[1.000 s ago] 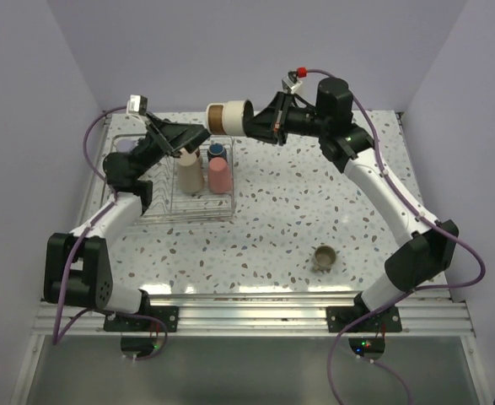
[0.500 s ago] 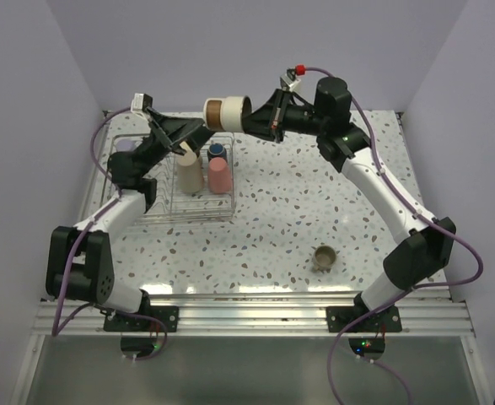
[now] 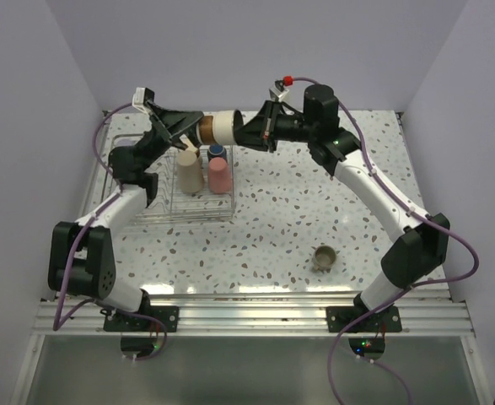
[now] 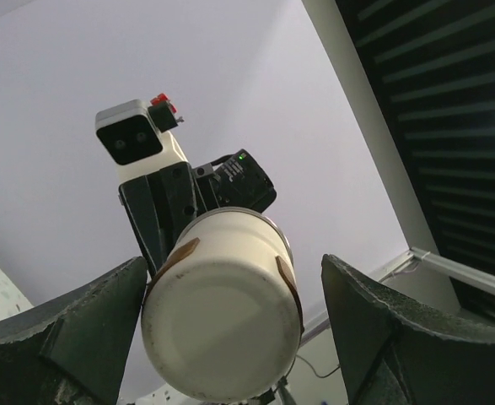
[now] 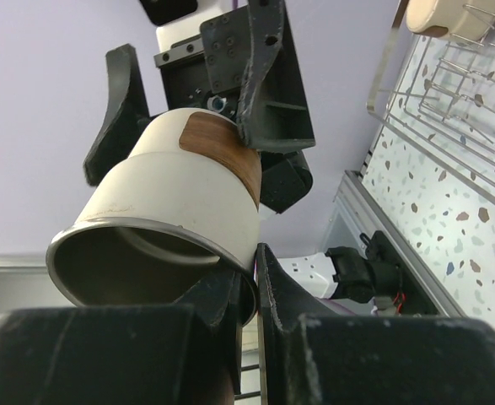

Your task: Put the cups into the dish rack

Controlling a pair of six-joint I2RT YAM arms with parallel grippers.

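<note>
Close left gripper's (image 4: 234, 266) wide-open fingers (image 4: 78, 337) squarely on the base of the white steel-lined cup (image 3: 222, 126), mid-air above the dish rack's (image 3: 158, 208) far edge; only then loosen right gripper (image 5: 249, 278), pinched shut on its rim.

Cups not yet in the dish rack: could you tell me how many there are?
2: a cream-and-brown steel-lined cup held aloft by the right tool; a small olive-tan mug on the speckled table. Others may be hidden.
</note>
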